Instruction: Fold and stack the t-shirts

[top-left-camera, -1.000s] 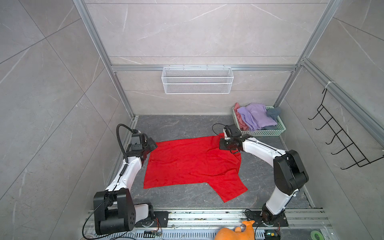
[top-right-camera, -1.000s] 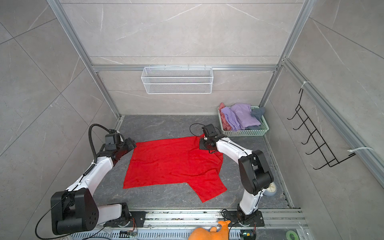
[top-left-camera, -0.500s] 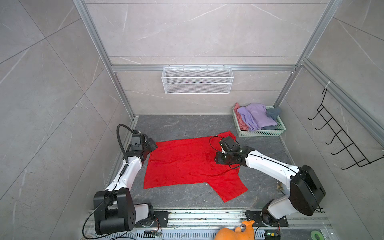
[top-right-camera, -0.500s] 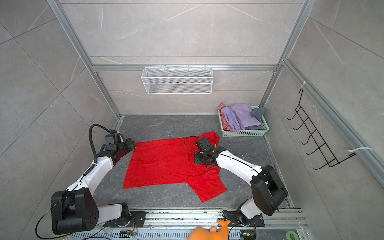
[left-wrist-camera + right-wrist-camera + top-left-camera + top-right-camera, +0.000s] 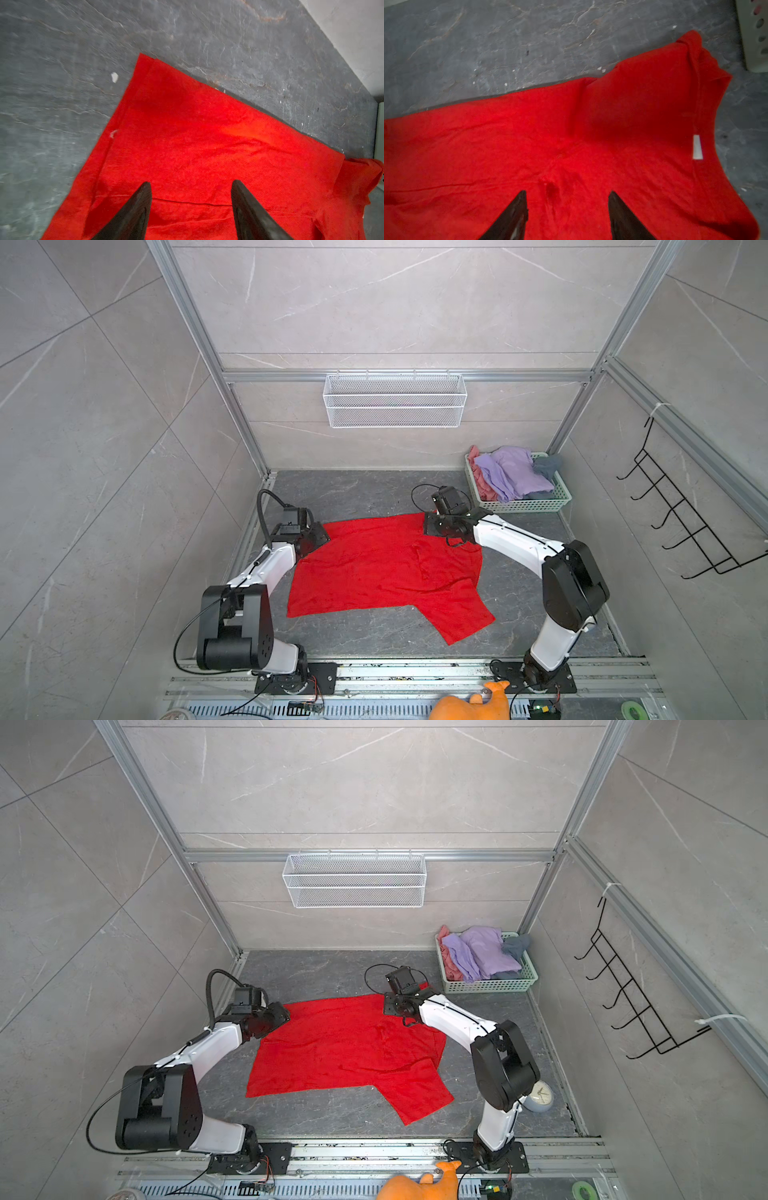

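Observation:
A large red t-shirt (image 5: 386, 572) (image 5: 345, 1048) lies spread on the dark stone table, one sleeve pointing to the front right. My left gripper (image 5: 321, 537) (image 5: 283, 1017) hovers over its far left corner, open, its fingers wide over flat cloth (image 5: 207, 135) with nothing between them (image 5: 191, 184). My right gripper (image 5: 432, 526) (image 5: 390, 1006) is low over the far right edge, near the collar, and is also open (image 5: 568, 193) above a small pinch mark in the cloth (image 5: 550, 191). A lavender t-shirt (image 5: 511, 475), a pink one (image 5: 478, 483) and a dark grey one (image 5: 548, 466) are piled in a green basket (image 5: 523, 506).
A white wire basket (image 5: 395, 400) hangs on the back wall and a black hook rack (image 5: 681, 522) on the right wall. An orange plush toy (image 5: 473, 703) sits at the front rail. A small round clock (image 5: 540, 1096) lies by the right arm's base.
My right gripper went from shut to open and let go of the red cloth, after swinging in over the shirt and back to the far edge. The left arm has moved a little.

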